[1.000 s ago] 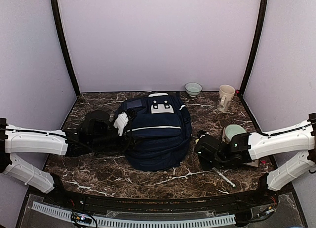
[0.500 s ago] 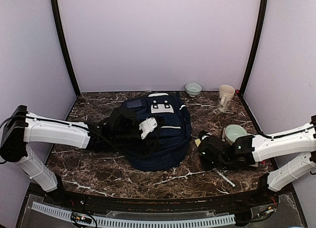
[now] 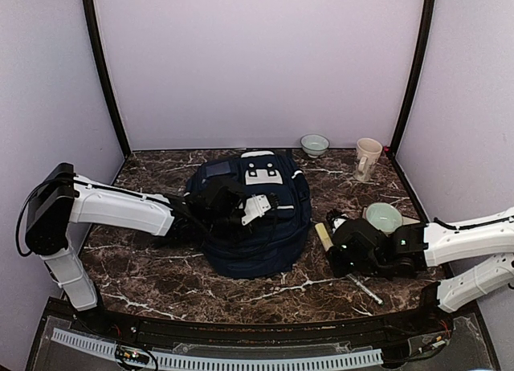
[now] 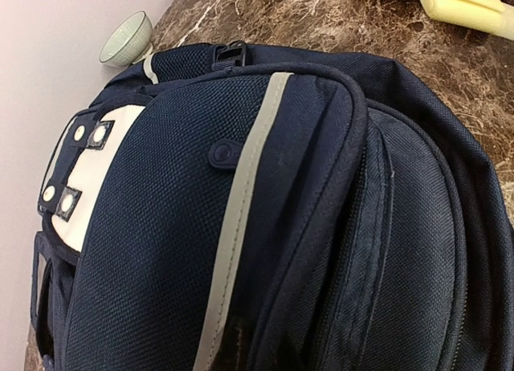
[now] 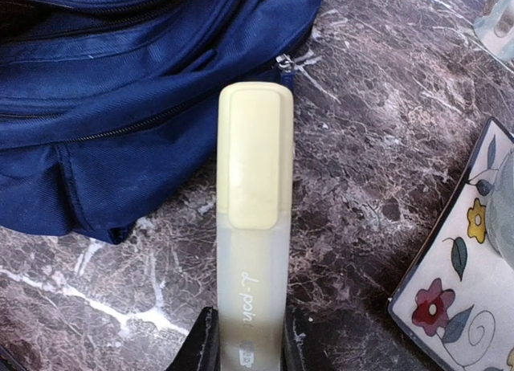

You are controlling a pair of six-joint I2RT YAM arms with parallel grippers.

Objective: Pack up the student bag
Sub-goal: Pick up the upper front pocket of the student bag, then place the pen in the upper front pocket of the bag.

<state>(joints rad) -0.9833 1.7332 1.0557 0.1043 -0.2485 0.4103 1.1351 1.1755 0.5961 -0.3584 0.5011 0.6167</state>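
Right gripper (image 5: pixel 247 343) clamps a highlighter (image 5: pixel 250 170) at four o'clock of the bag (image 3: pixel 257 250). Left gripper (image 3: pixel 255 210) lies over the bag, nearly shut and still closing.

Matt, coarse-woven cloth student bag (image 4: pixel 161 250)

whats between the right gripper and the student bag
Only the pale yellow highlighter held by the right gripper, its cap pointing at the student bag, with bare marble table under it; the right wrist view shows this.
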